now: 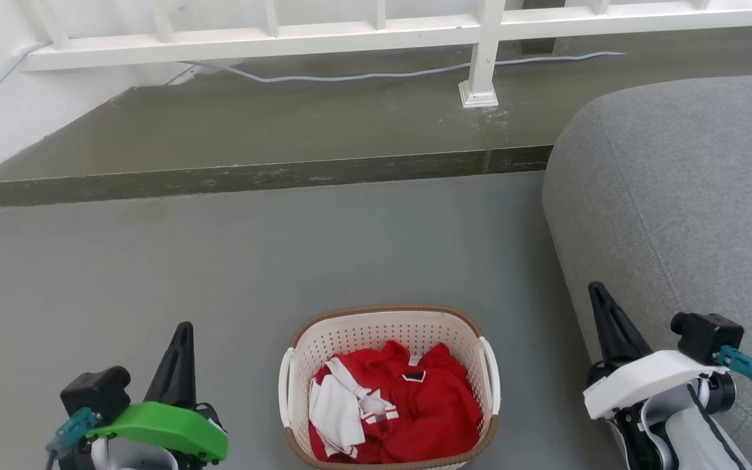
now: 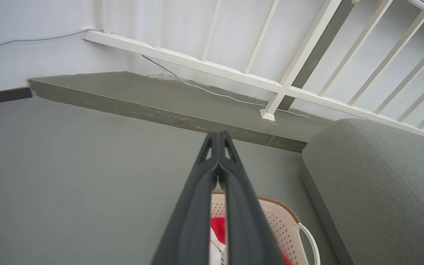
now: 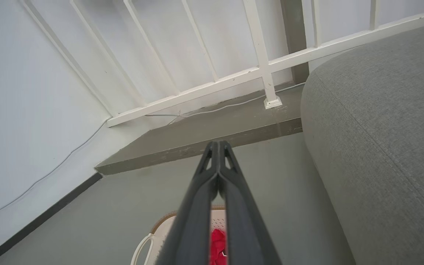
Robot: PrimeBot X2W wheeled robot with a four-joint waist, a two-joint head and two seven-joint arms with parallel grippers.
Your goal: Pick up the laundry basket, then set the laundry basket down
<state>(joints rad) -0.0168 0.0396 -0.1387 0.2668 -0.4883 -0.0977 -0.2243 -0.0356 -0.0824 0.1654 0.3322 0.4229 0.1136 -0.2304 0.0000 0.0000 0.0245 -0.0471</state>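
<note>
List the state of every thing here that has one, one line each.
laundry basket: upright on the floor, ungrasped, part-filled.
red and white clothes: crumpled inside the basket.
left gripper: shut, empty, clear of the basket.
right gripper: shut, empty, clear of the basket.

Bottom edge cuts off the laundry basket (image 2: pixel 276 221)

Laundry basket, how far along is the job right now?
Nothing looks done: the laundry basket sits on the floor, holding red clothes. Nothing is in hand; the left gripper and right gripper flank it, shut and empty. Left: grip the handles, lift, set down.
</note>
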